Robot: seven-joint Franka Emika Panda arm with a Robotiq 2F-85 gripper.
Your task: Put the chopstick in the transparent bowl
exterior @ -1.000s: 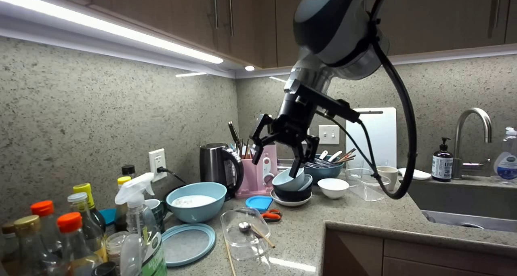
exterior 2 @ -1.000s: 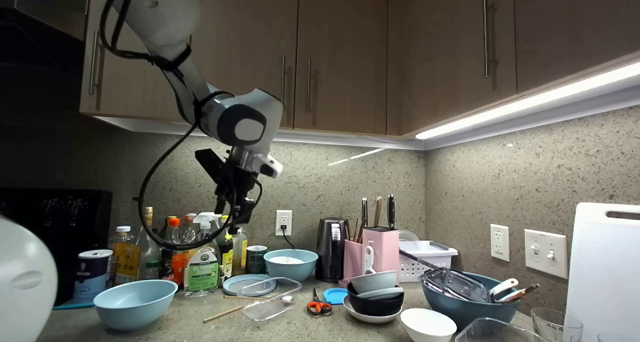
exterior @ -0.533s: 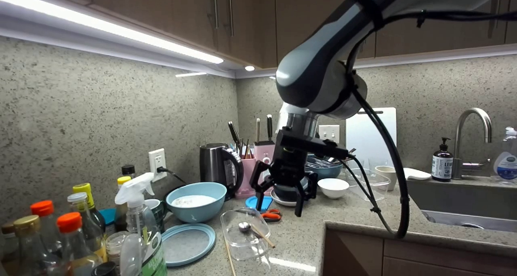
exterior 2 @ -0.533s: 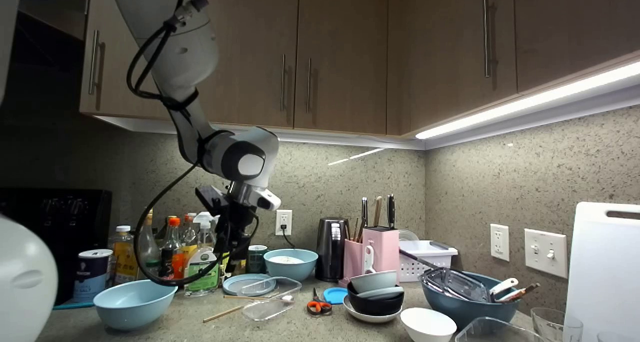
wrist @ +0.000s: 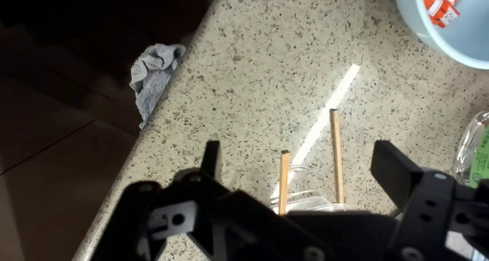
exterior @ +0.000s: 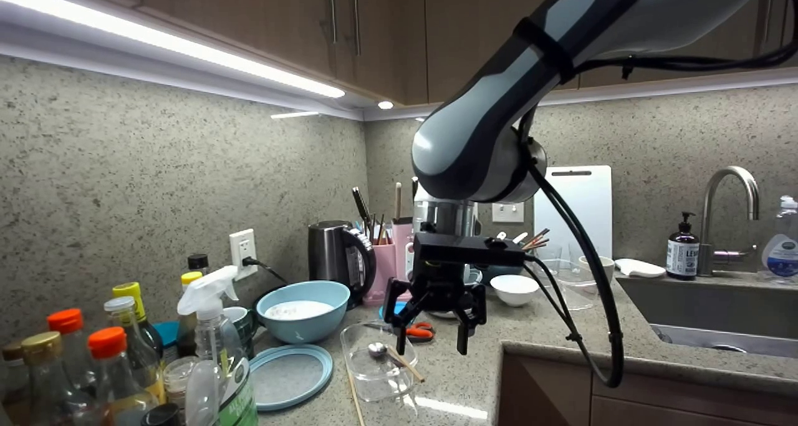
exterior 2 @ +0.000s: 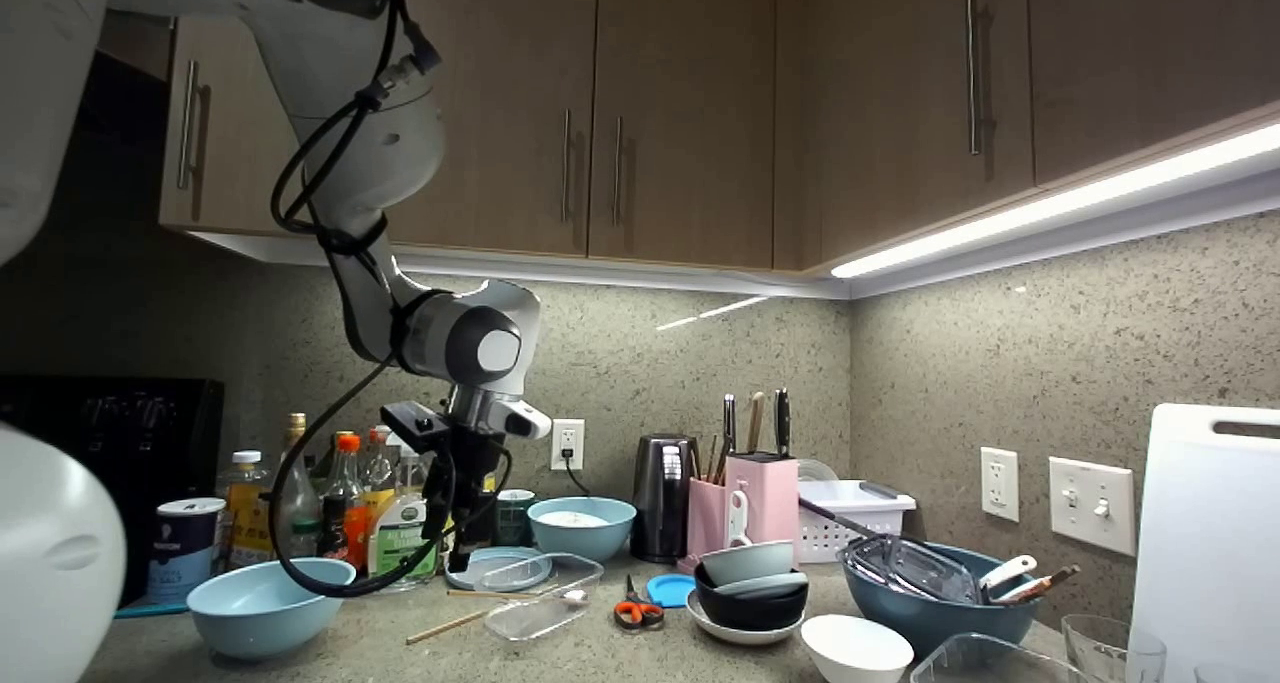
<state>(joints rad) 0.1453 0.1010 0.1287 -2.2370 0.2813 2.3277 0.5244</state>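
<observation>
The transparent bowl (exterior: 379, 388) is a small clear container on the counter, in both exterior views (exterior 2: 535, 621). One chopstick (exterior: 406, 365) leans in it beside a spoon (exterior: 376, 350), its end past the rim; this end shows in the wrist view (wrist: 283, 177). Another chopstick (exterior: 355, 396) lies on the counter alongside the bowl, on the wall side; it also shows in the wrist view (wrist: 337, 154). My gripper (exterior: 431, 343) points down, open and empty, above the counter near the bowl. In the wrist view both chopstick ends lie between the fingers (wrist: 298, 150); the gripper hides most of the bowl.
A spray bottle (exterior: 215, 345), blue plate (exterior: 290, 379) and pale-blue bowl (exterior: 302, 320) stand on the wall side. Orange-handled scissors (exterior: 419, 332) and stacked bowls (exterior 2: 750, 603) lie beyond. Another pale-blue bowl (exterior 2: 268, 613) stands nearby. The counter edge with a grey towel (wrist: 156, 77) is close.
My gripper has come down from high above the counter and turned from tilted to pointing straight down, still open. The chopsticks and the bowl have not moved.
</observation>
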